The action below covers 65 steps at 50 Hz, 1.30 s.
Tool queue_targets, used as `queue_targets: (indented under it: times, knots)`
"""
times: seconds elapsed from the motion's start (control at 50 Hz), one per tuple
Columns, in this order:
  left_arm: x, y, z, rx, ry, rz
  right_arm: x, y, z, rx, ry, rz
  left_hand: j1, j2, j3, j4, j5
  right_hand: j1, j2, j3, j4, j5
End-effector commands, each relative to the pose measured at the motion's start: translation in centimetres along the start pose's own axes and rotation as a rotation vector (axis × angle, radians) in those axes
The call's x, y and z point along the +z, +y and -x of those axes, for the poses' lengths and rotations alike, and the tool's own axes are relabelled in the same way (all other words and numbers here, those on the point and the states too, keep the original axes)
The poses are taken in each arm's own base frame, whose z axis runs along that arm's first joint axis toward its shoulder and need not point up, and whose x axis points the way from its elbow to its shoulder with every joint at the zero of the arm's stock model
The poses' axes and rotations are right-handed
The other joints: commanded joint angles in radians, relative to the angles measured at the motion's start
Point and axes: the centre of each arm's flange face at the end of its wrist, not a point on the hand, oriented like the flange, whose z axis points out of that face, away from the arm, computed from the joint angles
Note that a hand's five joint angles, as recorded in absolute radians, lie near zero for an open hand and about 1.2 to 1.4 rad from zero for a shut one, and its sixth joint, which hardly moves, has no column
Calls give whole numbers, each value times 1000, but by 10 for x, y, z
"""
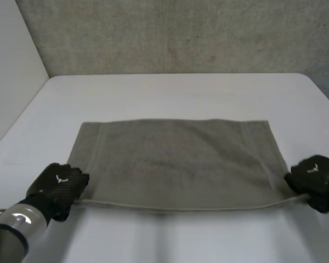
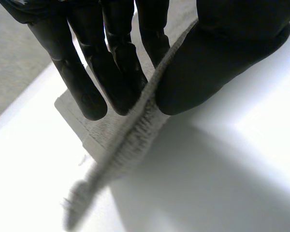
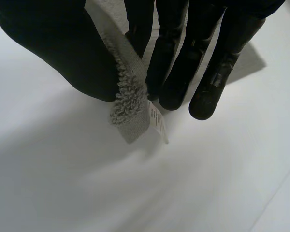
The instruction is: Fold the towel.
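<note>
Towel point(image 1: 175, 159) lies flat mid-frame on the white table point(image 1: 175, 90), near edge slightly raised; looks like the first fold, so lift both near corners evenly, keep that edge taut, carry it to the far edge, align corners before release; left hand point(image 1: 60, 186), lower left of frame, pinches its corner between thumb and straight fingers; right hand point(image 1: 317, 181), lower right, pinches the corner with the label point(image 3: 157, 126) likewise.

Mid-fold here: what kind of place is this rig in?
Probably a lab or test bay, not a home: a plain white table against a rough grey wall, with a single grey towel laid flat, its near corners pinched by the left hand and right hand.
</note>
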Motion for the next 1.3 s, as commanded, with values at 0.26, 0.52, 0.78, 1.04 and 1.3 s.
queue_targets:
  times: [0.26,0.52,0.78,1.04,1.3]
  knots:
    - [106,-29,27,116,-101,-174,61,-38,-31,-15,216,-132,225,179,181,180,197,431,222,209,207,235]
    - [205,-51,52,125,-196,-313,151,-69,-62,-13,437,-283,225,179,181,180,197,431,222,209,207,235]
    - [222,-48,42,112,-198,-348,172,-79,-58,35,470,-302,-997,-1042,-1041,-1041,-1025,-791,-999,-1012,-1015,-986]
    - [130,-50,33,78,-167,-319,93,-54,-46,242,319,-267,-997,-1042,-1041,-1041,-1025,-791,-999,-1012,-1015,-986]
    - [102,-36,21,-111,-146,-352,105,-5,-35,334,225,-136,-997,-1042,-1041,-1041,-1025,-438,-646,-659,-661,-633]
